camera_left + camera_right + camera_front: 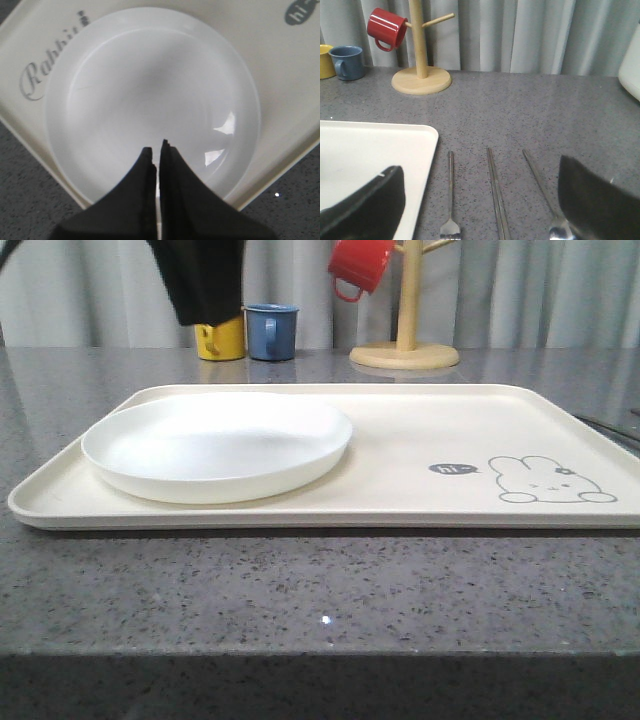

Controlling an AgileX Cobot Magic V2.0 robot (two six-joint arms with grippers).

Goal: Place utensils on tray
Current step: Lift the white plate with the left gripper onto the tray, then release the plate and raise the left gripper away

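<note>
One speckled grey stone-like table (320, 590) carried one large cream rectangular tray (420, 430) with rounded corners. On its left part lay one round, glossy white plate (215, 445). Right of the tray, on the table, lay three thin metal utensils side by side: fork (450, 200), chopsticks (496, 195), spoon (542, 195). Three mugs stood behind: yellow (222, 340), blue (272, 332), red (358, 265) on a wooden stand (405, 340). The left gripper (156, 147) hung above the plate, jaws closed, empty. The right gripper (480, 200) was wide open, empty.

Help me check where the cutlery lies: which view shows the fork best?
The right wrist view: the fork lies on the grey table beside the tray, next to the chopsticks. In the front view, just a dark sliver at the right edge may be cutlery.
</note>
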